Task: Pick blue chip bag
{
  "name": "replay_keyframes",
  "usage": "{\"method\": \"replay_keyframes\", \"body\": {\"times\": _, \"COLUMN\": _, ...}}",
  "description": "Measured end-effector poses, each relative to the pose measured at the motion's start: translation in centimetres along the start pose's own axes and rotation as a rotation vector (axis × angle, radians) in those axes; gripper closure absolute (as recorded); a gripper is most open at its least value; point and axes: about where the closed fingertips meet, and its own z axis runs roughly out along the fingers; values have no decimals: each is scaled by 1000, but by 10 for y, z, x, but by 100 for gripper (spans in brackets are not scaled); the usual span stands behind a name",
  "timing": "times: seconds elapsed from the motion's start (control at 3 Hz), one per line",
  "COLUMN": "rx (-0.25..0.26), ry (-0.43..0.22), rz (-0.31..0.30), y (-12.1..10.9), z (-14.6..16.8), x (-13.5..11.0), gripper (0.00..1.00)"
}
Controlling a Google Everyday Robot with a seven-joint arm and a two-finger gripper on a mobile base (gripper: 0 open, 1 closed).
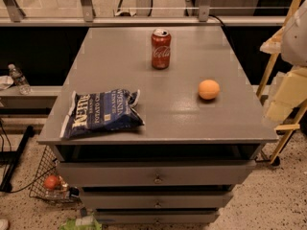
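Note:
The blue chip bag lies flat at the front left corner of the grey cabinet top. It is dark navy with white lettering and white edges, and its left end stops a little short of the cabinet's left edge. My gripper is partly in view. A pale rounded shape at the right edge is part of my arm.
A red soda can stands upright at the back middle. An orange sits right of centre. The cabinet has drawers below. A water bottle stands on a ledge at left. A wire basket sits on the floor.

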Motion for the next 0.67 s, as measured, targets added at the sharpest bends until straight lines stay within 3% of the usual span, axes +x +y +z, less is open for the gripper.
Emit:
{"method": "replay_keyframes", "body": {"times": 0.33, "rx": 0, "ry": 0, "rz": 0, "y": 0, "z": 0, "x": 0, "gripper": 0}}
{"method": "replay_keyframes", "body": {"times": 0.67, "rx": -49, "ry": -6, "rz": -116, "y": -22, "z": 20, "x": -47, "gripper": 0}}
